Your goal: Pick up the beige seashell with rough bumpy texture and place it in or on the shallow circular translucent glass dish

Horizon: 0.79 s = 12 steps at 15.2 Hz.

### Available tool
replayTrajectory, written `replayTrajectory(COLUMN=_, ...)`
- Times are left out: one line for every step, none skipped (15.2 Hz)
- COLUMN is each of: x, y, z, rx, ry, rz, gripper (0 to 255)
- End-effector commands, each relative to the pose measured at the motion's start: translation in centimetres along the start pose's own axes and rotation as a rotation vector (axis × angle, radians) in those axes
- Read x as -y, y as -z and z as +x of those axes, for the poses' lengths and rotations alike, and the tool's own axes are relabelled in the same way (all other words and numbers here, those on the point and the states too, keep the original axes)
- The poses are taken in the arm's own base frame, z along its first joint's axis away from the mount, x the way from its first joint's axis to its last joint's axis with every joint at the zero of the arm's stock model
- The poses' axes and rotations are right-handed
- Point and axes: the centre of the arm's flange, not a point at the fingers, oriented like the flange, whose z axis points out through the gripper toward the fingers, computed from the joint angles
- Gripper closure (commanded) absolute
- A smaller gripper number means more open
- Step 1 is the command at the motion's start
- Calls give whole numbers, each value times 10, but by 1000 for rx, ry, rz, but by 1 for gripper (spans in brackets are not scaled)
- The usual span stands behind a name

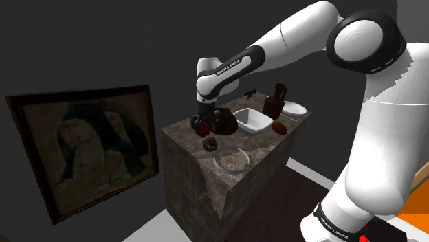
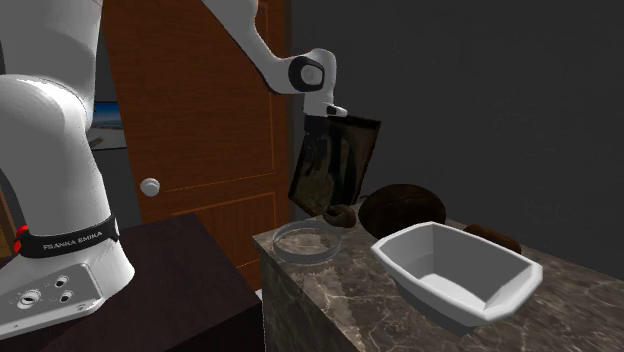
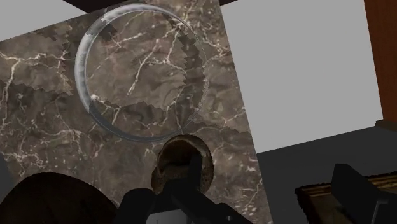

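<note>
The seashell (image 1: pixel 211 144) is a small brownish-beige bumpy lump on the dark marble counter (image 1: pixel 185 141), near its edge. The shallow clear glass dish (image 1: pixel 232 160) lies just beside it, empty. My gripper (image 1: pixel 202 125) hangs a little above the shell, toward the counter's edge, holding nothing. In the wrist view the fingers stand apart: one finger (image 3: pixel 188 200) overlaps the seashell (image 3: pixel 184 159), the other (image 3: pixel 356 191) is out over the floor, so my gripper (image 3: pixel 272 197) is off-centre from the shell. The glass dish (image 3: pixel 141 70) lies beyond it. From the second exterior view the seashell (image 2: pixel 338 215) touches the dish (image 2: pixel 307 241).
A large dark round object (image 1: pixel 223 122) sits right behind the shell. A white rectangular dish (image 1: pixel 250 120), a brown bottle (image 1: pixel 275 102), a white bowl (image 1: pixel 294 108) and a small brown lump (image 1: pixel 280 128) stand farther back. A framed painting (image 1: pixel 82 148) hangs on the wall beside the counter.
</note>
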Motion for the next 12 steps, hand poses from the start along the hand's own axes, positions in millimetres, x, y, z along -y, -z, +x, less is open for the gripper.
replayTrajectory(x=-3, y=-21, z=19, rx=6, ry=-25, rz=-3, gripper=0)
replayTrajectory(x=-3, y=-31, z=29, rx=9, ry=-37, rz=-4, gripper=0)
replayTrajectory(x=-3, y=-40, z=38, rx=13, ry=-49, rz=-6, gripper=0)
replayTrajectory(x=-4, y=-50, z=48, rx=16, ry=-62, rz=-7, gripper=0)
replayTrajectory(x=-5, y=-60, z=57, rx=19, ry=-74, rz=-9, gripper=0)
replayTrajectory(x=-5, y=-68, z=65, rx=22, ry=-84, rz=-10, gripper=0)
replayTrajectory(x=-5, y=-73, z=65, rx=22, ry=-84, rz=-10, gripper=0)
replayTrajectory(x=-5, y=-79, z=65, rx=22, ry=-84, rz=-10, gripper=0)
replayTrajectory(x=-5, y=-84, z=65, rx=22, ry=-84, rz=-10, gripper=0)
replayTrajectory(x=-5, y=-89, z=65, rx=22, ry=-84, rz=-10, gripper=0)
replayTrajectory(x=-5, y=-94, z=65, rx=22, ry=-84, rz=-10, gripper=0)
replayTrajectory(x=-6, y=-100, z=65, rx=22, ry=-84, rz=-10, gripper=0)
